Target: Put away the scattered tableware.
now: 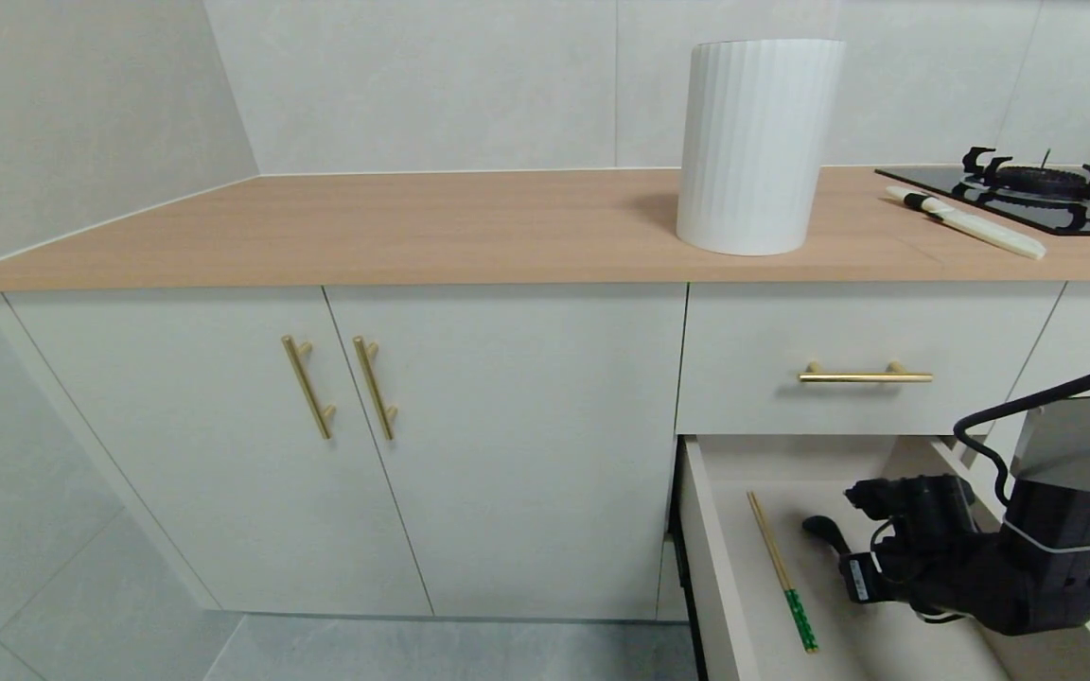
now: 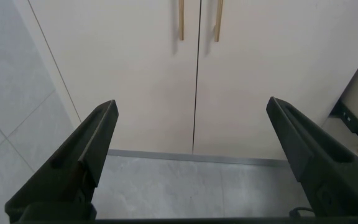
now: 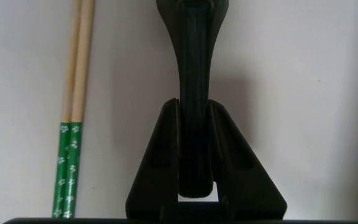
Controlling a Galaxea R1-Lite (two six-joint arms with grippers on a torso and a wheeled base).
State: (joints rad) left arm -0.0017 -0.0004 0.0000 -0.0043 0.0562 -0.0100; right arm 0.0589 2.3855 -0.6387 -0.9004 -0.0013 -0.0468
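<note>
An open drawer at the lower right holds a pair of wooden chopsticks with green ends, lying flat on its floor. My right gripper is inside the drawer, opening around the handle of a black spoon that points toward the drawer's back, beside the chopsticks. A white-handled knife lies on the wooden counter near the stove. My left gripper is open and holds nothing, low in front of the cabinet doors.
A tall white ribbed container stands on the counter. A black gas stove sits at the far right. A shut drawer with a gold handle lies above the open one. Grey floor tiles spread below.
</note>
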